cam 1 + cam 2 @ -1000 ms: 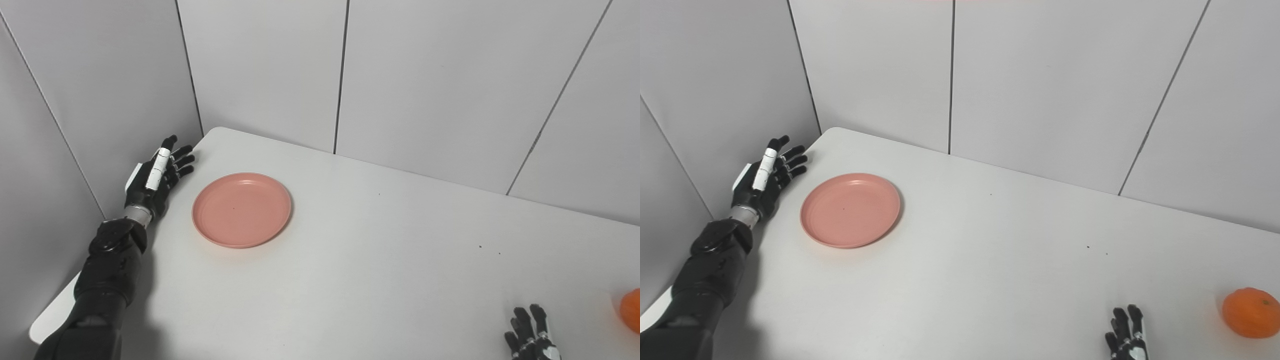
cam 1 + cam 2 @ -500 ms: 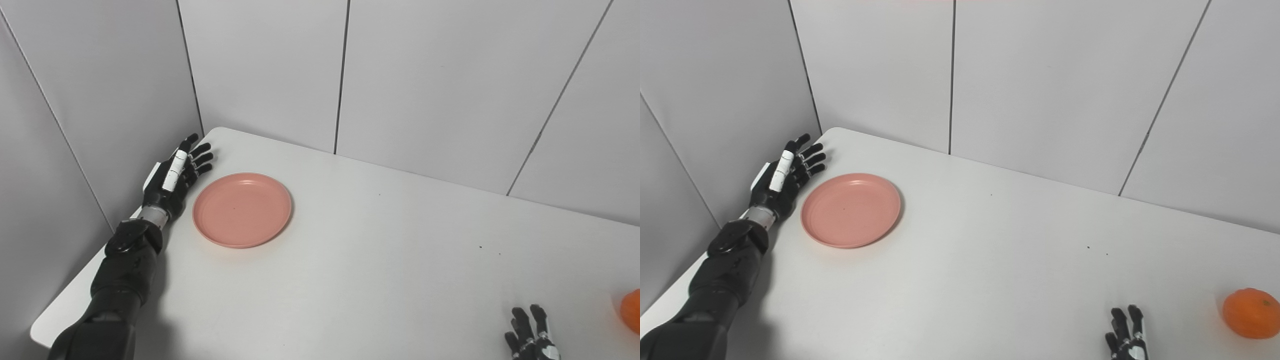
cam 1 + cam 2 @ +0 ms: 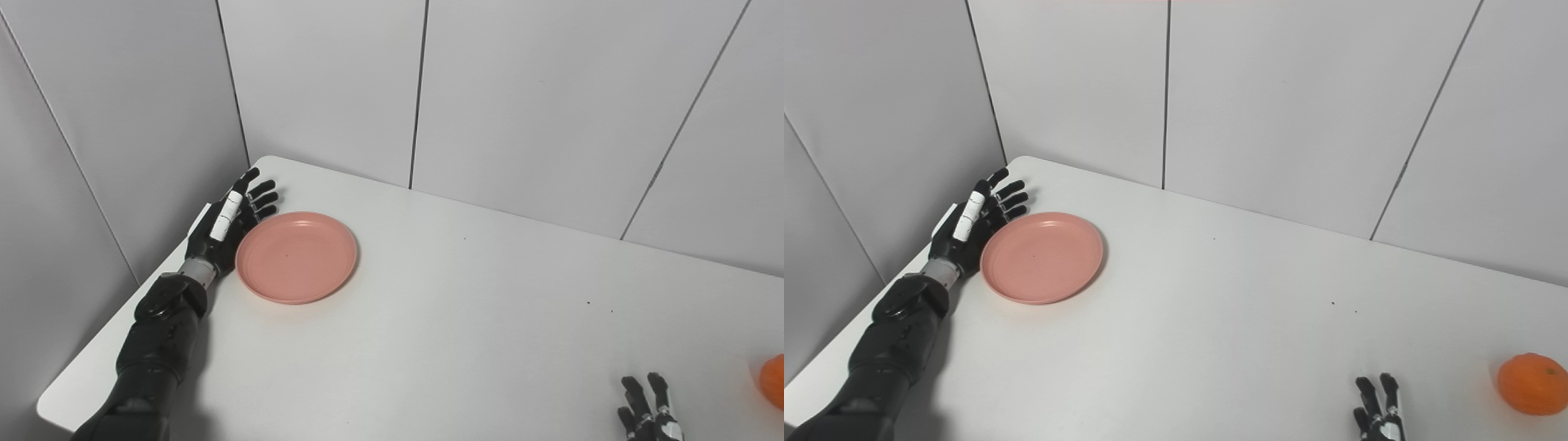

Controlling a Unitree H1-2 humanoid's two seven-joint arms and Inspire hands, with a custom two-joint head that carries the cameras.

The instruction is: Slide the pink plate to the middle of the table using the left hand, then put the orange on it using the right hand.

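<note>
Grey wall panels enclose the white table [image 3: 429, 318]. Left hand [image 3: 229, 223], fingers spread and holding nothing, stands edge-on just beside the plate [image 3: 297, 256], left of it. Push level, toward the orange [image 3: 1531, 384]. Right hand [image 3: 1377, 413], fingers apart, waits left of the orange.

Left hand out and flat at far left; right hand low at the bottom edge.

Left arm [image 3: 156, 343] runs up from the lower left corner, black-sleeved, forearm angled up and to the right, metal cuff at the wrist. Left hand [image 3: 228, 222] is open, fingers [image 3: 260, 199] straight and spread a little, pointing up and right; a white segment shows along one finger. It holds nothing. Right hand [image 3: 1377, 410] shows only its upper part at the bottom edge, fingers apart and pointing up, nothing in it; its arm is out of view.
</note>
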